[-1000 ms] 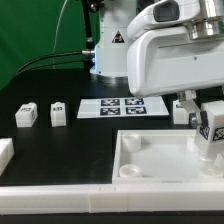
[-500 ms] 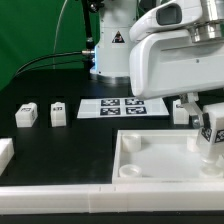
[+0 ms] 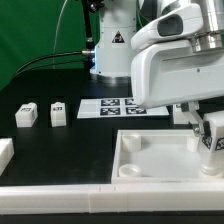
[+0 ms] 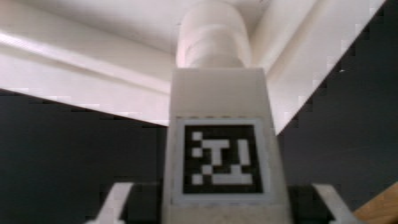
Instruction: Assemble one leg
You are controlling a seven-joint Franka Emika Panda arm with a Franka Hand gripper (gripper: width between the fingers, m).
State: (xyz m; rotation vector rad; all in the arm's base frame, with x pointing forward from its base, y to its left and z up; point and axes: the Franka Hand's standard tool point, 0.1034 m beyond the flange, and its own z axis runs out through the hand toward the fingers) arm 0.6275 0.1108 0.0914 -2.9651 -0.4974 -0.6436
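My gripper (image 3: 211, 138) is shut on the leg (image 3: 212, 140), a small white block with a black-and-white marker. It holds the leg upright over the right-hand corner of the big white tray-like piece (image 3: 150, 160). In the wrist view the leg (image 4: 222, 120) fills the middle between the gripper's (image 4: 222, 206) two jaws. Its far end points at the tray's corner (image 4: 107, 60). Whether the tip touches the socket is hidden.
Two more small white blocks (image 3: 26, 114) (image 3: 58, 113) stand at the exterior view's left. Another (image 3: 183, 112) is partly hidden behind the gripper. The marker board (image 3: 115, 107) lies behind the tray. A long white bar (image 3: 90, 200) runs along the front, and a white piece (image 3: 5, 152) sits at the left edge.
The arm has moved down and a little toward the exterior view's right, carrying the leg lower over the tray's corner. The other parts have not moved.
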